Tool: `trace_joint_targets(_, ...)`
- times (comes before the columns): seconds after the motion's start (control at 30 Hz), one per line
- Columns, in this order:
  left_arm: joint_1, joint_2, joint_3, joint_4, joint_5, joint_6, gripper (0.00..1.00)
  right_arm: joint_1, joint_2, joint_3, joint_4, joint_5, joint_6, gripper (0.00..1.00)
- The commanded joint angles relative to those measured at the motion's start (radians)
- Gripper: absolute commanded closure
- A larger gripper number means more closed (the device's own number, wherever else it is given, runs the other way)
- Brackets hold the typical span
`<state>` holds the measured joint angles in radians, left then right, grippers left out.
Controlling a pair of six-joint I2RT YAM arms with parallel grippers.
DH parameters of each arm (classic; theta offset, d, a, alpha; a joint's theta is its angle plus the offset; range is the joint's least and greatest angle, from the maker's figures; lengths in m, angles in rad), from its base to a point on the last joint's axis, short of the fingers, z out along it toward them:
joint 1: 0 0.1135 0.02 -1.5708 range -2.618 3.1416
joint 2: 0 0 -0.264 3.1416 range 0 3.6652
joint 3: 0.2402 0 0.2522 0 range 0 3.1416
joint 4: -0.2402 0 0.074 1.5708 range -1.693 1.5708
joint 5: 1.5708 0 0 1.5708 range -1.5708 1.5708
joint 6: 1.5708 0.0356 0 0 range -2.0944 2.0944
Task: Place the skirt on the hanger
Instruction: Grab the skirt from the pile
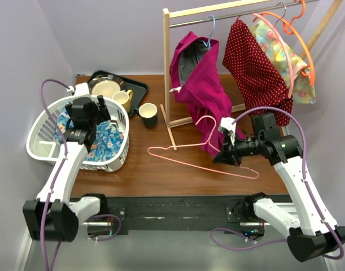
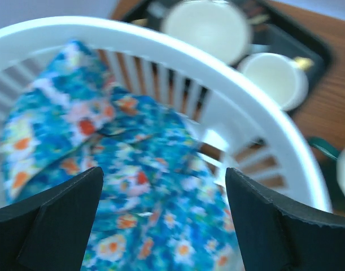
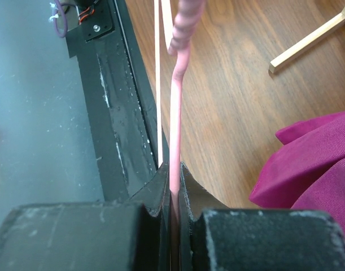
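The skirt (image 1: 109,134) is blue with a flower print and lies crumpled in a white laundry basket (image 1: 34,131). My left gripper (image 1: 85,129) hangs just above it, open, with nothing between the fingers. In the left wrist view the skirt (image 2: 144,192) fills the space under the left gripper (image 2: 164,172), inside the basket's rim (image 2: 262,113). A thin pink hanger (image 1: 186,158) is held up above the table at mid-right. My right gripper (image 1: 222,154) is shut on its wire near the hook. The right wrist view shows the hanger's wire (image 3: 176,113) pinched in the right gripper (image 3: 175,168).
A wooden clothes rack (image 1: 166,68) stands at the back, with a magenta garment (image 1: 197,79) drooping to the table beside my right gripper. A red dotted garment (image 1: 251,68) and a floral one (image 1: 285,62) hang further right. A black tray (image 1: 135,90) with crockery and a dark mug (image 1: 148,114) sit behind the basket.
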<state>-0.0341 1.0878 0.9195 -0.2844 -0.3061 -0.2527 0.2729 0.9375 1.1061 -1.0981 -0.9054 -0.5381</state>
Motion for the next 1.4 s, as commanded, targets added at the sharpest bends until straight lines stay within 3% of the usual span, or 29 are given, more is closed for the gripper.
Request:
trace_joint_targets(0.0, 0.01, 0.151, 0.019, 0.073, -0.457, 0.004, 0.07, -0.003, -0.017, -0.003, 0.03, -0.016, 0.012, 1.0)
trace_joint_targets(0.1, 0.011, 0.308, 0.054, 0.094, -0.646, 0.029, 0.04, -0.003, -0.011, 0.0, 0.029, -0.024, 0.012, 1.0)
trace_joint_targets(0.27, 0.074, 0.529, 0.136, 0.097, -0.792, 0.017, 0.0, -0.009, -0.023, 0.001, 0.021, -0.039, 0.007, 1.0)
trace_joint_targets(0.47, 0.184, 0.661, 0.222, 0.097, -0.717, 0.047, 0.02, -0.014, -0.04, -0.003, 0.015, -0.053, 0.01, 1.0)
trace_joint_targets(0.5, 0.195, 0.672, 0.238, 0.085, -0.697, 0.04, 0.04, -0.015, -0.042, 0.0, 0.009, -0.053, 0.009, 1.0)
trace_joint_targets(0.57, 0.204, 0.678, 0.249, 0.07, -0.668, 0.038, 0.25, -0.015, -0.046, 0.001, 0.006, -0.058, 0.007, 1.0)
trace_joint_targets(0.6, 0.204, 0.67, 0.258, 0.064, -0.633, 0.038, 0.4, -0.015, -0.049, 0.001, 0.003, -0.056, 0.007, 1.0)
trace_joint_targets(0.63, 0.206, 0.66, 0.263, 0.059, -0.604, 0.041, 0.71, -0.015, -0.052, 0.0, 0.004, -0.058, 0.007, 1.0)
trace_joint_targets(0.73, 0.206, 0.563, 0.243, 0.086, -0.498, 0.069, 0.92, -0.015, -0.062, -0.002, 0.003, -0.056, 0.009, 1.0)
trace_joint_targets(0.83, 0.203, 0.402, 0.222, 0.11, -0.378, 0.063, 1.0, -0.017, -0.072, 0.003, -0.003, -0.047, 0.004, 1.0)
trace_joint_targets(1.03, 0.122, -0.016, 0.289, 0.071, -0.237, 0.04, 1.0, -0.017, -0.071, 0.041, -0.039, -0.01, -0.013, 1.0)
trace_joint_targets(1.23, 0.114, -0.143, 0.475, 0.04, 0.017, -0.107, 1.0, -0.017, -0.062, 0.119, -0.043, 0.063, 0.003, 1.0)
trace_joint_targets(1.37, 0.114, -0.134, 0.64, 0.099, 0.342, -0.25, 1.0, -0.018, -0.059, 0.213, -0.043, 0.178, 0.012, 1.0)
